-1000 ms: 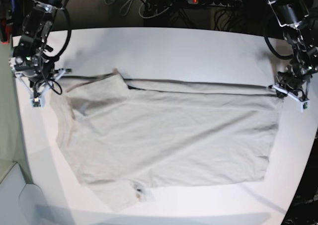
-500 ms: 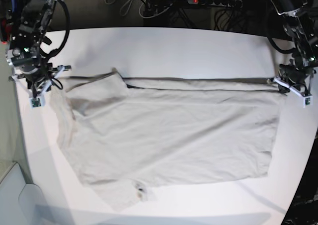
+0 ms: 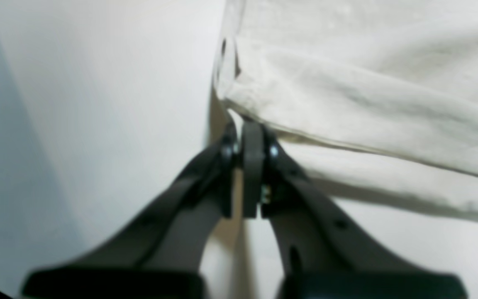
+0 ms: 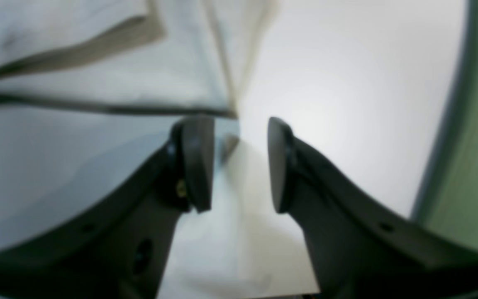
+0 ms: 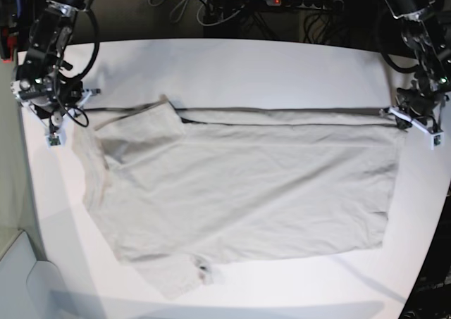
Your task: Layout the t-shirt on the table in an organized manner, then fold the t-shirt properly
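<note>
Beige-grey cotton t-shirt (image 5: 239, 185) lies spread mid-bench on the white bench (image 5: 232, 69), left gripper (image 3: 247, 124) pinching its corner, right gripper (image 4: 239, 162) just parted, corner released, layout nearly done.

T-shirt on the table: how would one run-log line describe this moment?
t-shirt: spread flat | table | left gripper: shut on t-shirt corner | right gripper: open, shirt released

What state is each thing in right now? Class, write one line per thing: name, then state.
t-shirt: spread flat, far edge folded over, one corner pinched.
left gripper: shut on the shirt's corner.
right gripper: open, holding nothing, beside the shirt's edge.
table: white, shirt lying on it.
</note>
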Motion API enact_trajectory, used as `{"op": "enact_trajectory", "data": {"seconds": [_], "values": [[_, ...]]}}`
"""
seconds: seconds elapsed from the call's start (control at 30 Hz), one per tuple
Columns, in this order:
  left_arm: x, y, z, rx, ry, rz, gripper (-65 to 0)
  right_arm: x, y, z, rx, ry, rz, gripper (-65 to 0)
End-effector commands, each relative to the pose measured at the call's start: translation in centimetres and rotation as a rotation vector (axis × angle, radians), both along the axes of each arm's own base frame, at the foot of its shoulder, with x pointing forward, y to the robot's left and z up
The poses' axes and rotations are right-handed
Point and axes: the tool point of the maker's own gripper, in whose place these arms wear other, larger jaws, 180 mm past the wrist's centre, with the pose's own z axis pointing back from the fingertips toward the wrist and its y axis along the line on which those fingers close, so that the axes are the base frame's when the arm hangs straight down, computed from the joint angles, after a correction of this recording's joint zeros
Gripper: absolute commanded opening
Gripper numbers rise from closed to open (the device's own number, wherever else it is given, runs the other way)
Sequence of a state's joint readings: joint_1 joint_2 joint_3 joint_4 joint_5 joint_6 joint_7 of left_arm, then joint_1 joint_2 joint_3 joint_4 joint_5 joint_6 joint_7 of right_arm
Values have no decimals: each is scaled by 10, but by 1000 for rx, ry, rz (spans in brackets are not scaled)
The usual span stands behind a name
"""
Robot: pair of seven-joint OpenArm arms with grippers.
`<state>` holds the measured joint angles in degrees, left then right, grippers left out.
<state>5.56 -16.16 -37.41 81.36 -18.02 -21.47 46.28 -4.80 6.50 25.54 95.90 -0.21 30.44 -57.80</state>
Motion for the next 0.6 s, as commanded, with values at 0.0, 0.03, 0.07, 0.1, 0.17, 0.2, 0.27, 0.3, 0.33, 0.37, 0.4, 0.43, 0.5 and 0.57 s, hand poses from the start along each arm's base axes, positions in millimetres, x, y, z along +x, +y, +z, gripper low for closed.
{"op": "enact_trajectory", "data": {"seconds": [0.0,0.03,0.07,0.1,0.17,0.2,0.27,0.3,0.33,0.37,0.4,0.43,0.5,0.57], "values": [[9,8,16,27,-50,-3,-649,8,0,10,-7,-36,19,-409],[9,8,16,27,-50,-3,-649,9,1,10,-7,-37,22,-408],[9,8,16,27,-50,-3,-649,9,1,10,-7,-37,23,-408],[9,8,16,27,-50,-3,-649,10,1,10,-5,-40,23,-407],[9,8,16,27,-50,-3,-649,14,1,12,-3,-46,22,-407],[9,8,16,27,-50,-3,-649,15,2,12,0,-48,23,-407],[9,8,16,27,-50,-3,-649,15,4,11,3,-45,24,-407],[9,8,16,27,-50,-3,-649,15,4,12,2,-47,27,-407],[9,8,16,27,-50,-3,-649,16,6,12,2,-48,46,-407],[9,8,16,27,-50,-3,-649,17,7,12,2,-47,64,-409],[9,8,16,27,-50,-3,-649,21,8,15,1,-55,76,-409],[9,8,16,27,-50,-3,-649,23,9,16,2,-56,80,-409],[10,8,17,27,-51,-3,-649,25,9,17,1,-60,79,-409],[10,8,17,27,-51,-3,-649,26,9,18,2,-67,82,-409]]}}
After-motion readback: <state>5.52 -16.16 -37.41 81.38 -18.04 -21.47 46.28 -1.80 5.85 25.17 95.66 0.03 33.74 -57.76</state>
